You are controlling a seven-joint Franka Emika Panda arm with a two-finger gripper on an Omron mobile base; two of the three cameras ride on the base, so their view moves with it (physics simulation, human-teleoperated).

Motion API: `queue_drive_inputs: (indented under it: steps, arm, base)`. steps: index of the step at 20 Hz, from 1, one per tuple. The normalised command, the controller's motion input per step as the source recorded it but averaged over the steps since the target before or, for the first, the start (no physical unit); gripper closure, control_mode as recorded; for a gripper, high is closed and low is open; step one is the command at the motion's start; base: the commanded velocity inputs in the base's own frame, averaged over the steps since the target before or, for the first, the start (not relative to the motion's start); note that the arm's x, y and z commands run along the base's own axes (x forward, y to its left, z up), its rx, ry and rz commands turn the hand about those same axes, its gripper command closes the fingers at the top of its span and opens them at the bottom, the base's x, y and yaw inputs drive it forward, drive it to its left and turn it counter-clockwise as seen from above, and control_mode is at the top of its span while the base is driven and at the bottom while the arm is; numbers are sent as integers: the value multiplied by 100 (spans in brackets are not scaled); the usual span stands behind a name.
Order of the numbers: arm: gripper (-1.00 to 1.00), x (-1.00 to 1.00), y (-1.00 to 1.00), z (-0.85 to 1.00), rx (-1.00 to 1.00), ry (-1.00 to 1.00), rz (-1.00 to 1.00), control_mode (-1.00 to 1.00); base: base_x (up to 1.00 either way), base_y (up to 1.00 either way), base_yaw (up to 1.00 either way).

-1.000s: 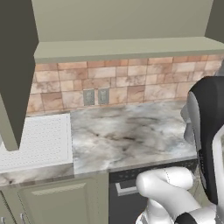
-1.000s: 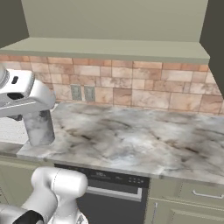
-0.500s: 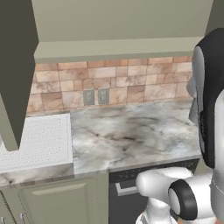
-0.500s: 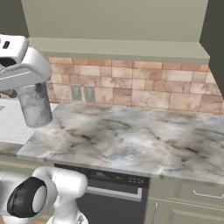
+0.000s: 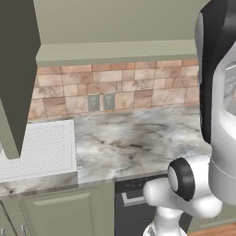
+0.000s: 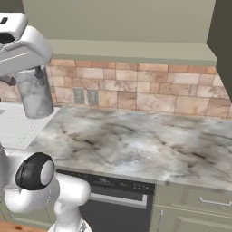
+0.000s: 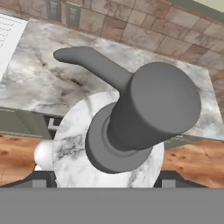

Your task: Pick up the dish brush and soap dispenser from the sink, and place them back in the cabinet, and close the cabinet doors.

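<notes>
The soap dispenser [image 7: 109,144], a marbled grey bottle with a dark pump top, sits between my fingertips [image 7: 41,178] and is seen from above in the hand view. In the right base view the soap dispenser [image 6: 35,95] hangs in the air under my hand, above the left end of the counter, with my gripper [image 6: 27,72] shut on it. An olive cabinet door [image 5: 18,78] stands open at the left. The sink's white drainboard [image 5: 39,150] lies below it. The dish brush is out of view.
A marble counter [image 6: 136,145] runs under the cabinet's underside [image 6: 131,50], backed by a tiled wall with two outlets [image 5: 101,101]. A dark dishwasher front [image 6: 118,199] sits under the counter. Another olive panel [image 6: 223,45] stands at the right.
My hand has risen with the soap dispenser, lifting it higher above the counter's left end. The arm's upper link has swung up at the right of the left base view.
</notes>
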Motion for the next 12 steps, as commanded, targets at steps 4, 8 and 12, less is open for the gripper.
queue_drive_inputs:
  steps: [4,8,12]
  arm:
    - [100,16,0,16,-1,0,5,-100]
    - [100,16,0,15,-2,0,5,-100]
    - [100,21,0,18,-2,0,1,-100]
  base:
    - [0,0,0]
    - [0,0,0]
    - [0,0,0]
